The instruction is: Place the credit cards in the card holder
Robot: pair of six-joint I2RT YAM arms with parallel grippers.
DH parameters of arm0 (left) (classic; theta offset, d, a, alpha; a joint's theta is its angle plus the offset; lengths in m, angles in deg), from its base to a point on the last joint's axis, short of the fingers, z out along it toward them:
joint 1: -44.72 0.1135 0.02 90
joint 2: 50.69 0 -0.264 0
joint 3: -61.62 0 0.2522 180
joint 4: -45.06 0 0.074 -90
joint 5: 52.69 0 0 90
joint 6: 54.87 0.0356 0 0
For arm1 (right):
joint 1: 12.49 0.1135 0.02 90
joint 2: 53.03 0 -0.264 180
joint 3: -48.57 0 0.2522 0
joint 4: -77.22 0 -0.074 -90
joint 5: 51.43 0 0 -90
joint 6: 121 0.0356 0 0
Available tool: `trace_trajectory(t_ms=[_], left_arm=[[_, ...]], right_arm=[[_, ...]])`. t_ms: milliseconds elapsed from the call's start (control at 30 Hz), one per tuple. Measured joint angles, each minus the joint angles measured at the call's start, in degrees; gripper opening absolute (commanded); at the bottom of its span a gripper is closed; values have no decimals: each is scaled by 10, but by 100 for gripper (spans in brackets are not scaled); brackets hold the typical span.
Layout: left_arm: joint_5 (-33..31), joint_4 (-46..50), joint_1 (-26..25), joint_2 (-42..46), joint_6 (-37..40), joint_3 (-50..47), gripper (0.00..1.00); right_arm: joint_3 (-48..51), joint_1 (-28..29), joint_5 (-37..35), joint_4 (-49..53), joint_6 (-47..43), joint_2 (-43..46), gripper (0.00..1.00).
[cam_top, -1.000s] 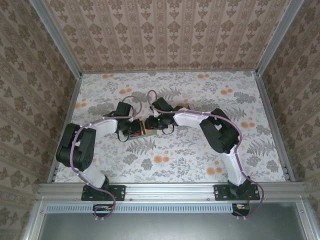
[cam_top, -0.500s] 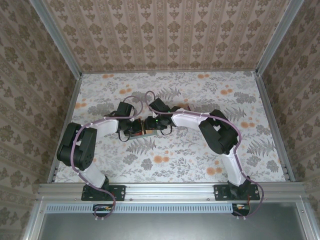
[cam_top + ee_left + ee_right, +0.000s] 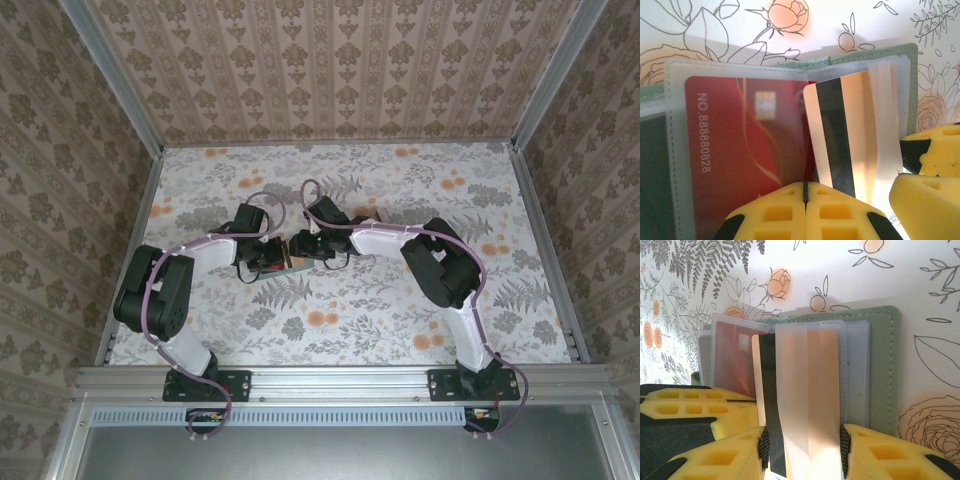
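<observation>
- A floral-print table (image 3: 400,320) stands inside wallpapered walls (image 3: 330,70). The two arms meet in the middle of the top view, over the grey-green card holder (image 3: 882,365), which lies open there.
- The left gripper (image 3: 805,192), bottom centre of its wrist view, is clenched tight at the near edge of a clear sleeve (image 3: 677,150). I cannot tell whether it pinches that sleeve.
- Done: the red card (image 3: 735,145), centre left, lies fully inside that sleeve.
- Under way: the second card (image 3: 860,130), black stripe up at centre right, has its right side under a clear pocket (image 3: 810,375), while its left side sticks out.
- The right gripper (image 3: 802,440), bottom centre of its wrist view, grasps this card by its two long edges.
- Left to do, as I judge it: push the second card fully in, then let go.
- Compared with a second ago in the top view, the right gripper has hardly moved. The left arm looks unchanged.
</observation>
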Motion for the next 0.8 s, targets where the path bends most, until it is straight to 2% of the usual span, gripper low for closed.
trace_trajectory(t_ms=[267,633,800], left_arm=[[-2,2,0,0,0,1,2],[-9,9,-2,6,0,1,3],[-29,24,3,25,0,-7,5]], right_arm=[[9,-2,16,-13,4,23,44],[17,-2,77,-66,33,25,44],[30,-3,121,-125,68,10,44]])
